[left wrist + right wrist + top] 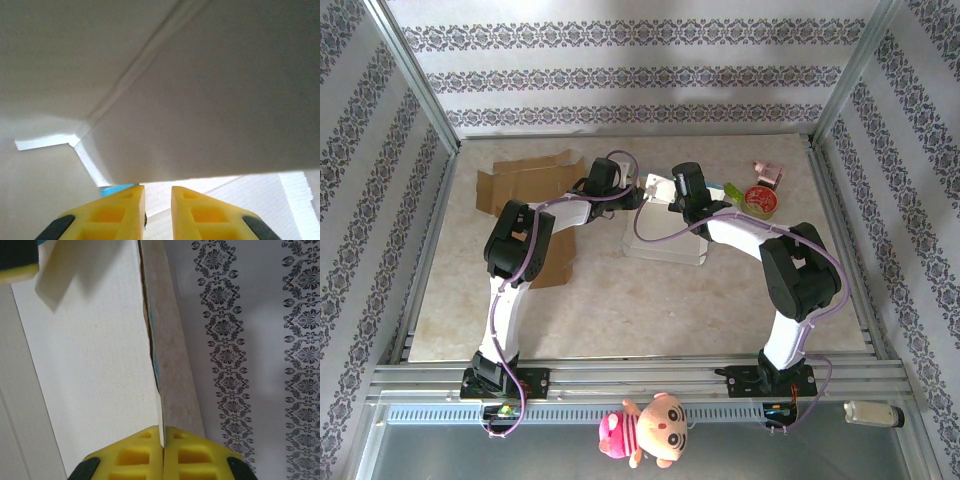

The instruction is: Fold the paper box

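Table [620, 320] first: on its pale top, near the middle and a little toward the far side, sits the white paper box [670, 250], partly raised, with flat brown cardboard [525, 185] lying apart at the far left. Both arms reach in over the box from either side, and their wrists meet just above its far edge, so neither is clearly the nearer one. The right arm has the hold.

In the left wrist view a broad white panel [210, 100] of the box hangs over and just ahead of the left gripper [158, 190]. A crease [135, 65] runs diagonally across it, and the panel's lower edge lies crosswise just beyond the fingertips. The yellow fingers [125, 207] stand a narrow slit apart with nothing visibly between them. Whether they touch the panel I cannot tell.

In the right wrist view the right gripper [163, 432] is pressed together on a thin sheet edge [150, 340] of the box. That edge runs straight away from the tips, up the view, with the white face to its left. Its fingers [190, 447] pinch the sheet at its near end.

By my judgement the next fold turns on the left fingers catching the crosswise edge ahead of them while the right pinch steadies the upright sheet.
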`<action>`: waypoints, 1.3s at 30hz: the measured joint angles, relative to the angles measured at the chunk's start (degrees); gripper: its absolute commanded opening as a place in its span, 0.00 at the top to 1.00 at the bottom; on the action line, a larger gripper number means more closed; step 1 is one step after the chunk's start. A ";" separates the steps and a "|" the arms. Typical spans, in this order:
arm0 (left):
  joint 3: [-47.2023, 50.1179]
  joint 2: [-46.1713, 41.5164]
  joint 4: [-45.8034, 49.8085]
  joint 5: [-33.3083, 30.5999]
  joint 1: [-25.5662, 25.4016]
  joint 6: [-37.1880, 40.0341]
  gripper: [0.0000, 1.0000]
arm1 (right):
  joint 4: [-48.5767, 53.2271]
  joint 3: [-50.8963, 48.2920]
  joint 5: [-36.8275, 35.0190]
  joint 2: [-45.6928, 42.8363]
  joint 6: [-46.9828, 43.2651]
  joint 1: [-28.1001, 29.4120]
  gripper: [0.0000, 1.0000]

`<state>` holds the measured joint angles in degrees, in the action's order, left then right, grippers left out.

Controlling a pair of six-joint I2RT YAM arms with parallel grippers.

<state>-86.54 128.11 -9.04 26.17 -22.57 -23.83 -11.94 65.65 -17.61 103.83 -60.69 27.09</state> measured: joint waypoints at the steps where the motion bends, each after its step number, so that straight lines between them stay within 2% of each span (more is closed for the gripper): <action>1: -0.13 0.31 -0.55 0.50 0.09 -0.22 0.79 | 0.00 0.00 -0.13 0.00 0.17 0.00 1.00; 9: 0.42 0.74 -2.78 1.73 0.17 -1.07 0.75 | 0.00 0.00 -0.63 0.00 0.57 0.00 1.00; 11: 2.10 -0.11 -4.24 1.55 0.17 -0.96 0.70 | 0.02 0.00 -0.76 0.00 0.55 0.00 1.00; 18: 12.09 -11.41 -1.03 -1.38 1.90 2.82 0.57 | 0.15 -0.04 -0.44 -0.22 0.26 0.00 1.00; 23: 11.58 -20.13 5.42 -1.16 7.96 13.18 0.49 | 0.63 -2.25 1.18 -2.64 -1.27 0.00 1.00; 27: 9.25 -22.21 10.16 -1.36 9.55 23.74 0.46 | 0.66 -3.50 2.19 -3.85 -2.29 0.00 1.00; 32: 1.33 -17.84 20.68 4.11 9.05 34.56 0.43 | 0.70 -3.91 3.19 -4.07 -2.73 0.00 1.00; 36: -5.70 -11.96 26.73 8.39 9.03 38.38 0.42 | 1.05 -3.91 3.54 -4.28 -2.75 0.02 1.00; 39: -7.87 -9.14 29.49 10.21 9.03 39.34 0.47 | 1.25 -3.91 3.56 -4.39 -2.91 0.02 1.00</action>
<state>-94.41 118.98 20.45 36.38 -13.54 15.51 -10.70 61.73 -14.04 99.44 -63.59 27.11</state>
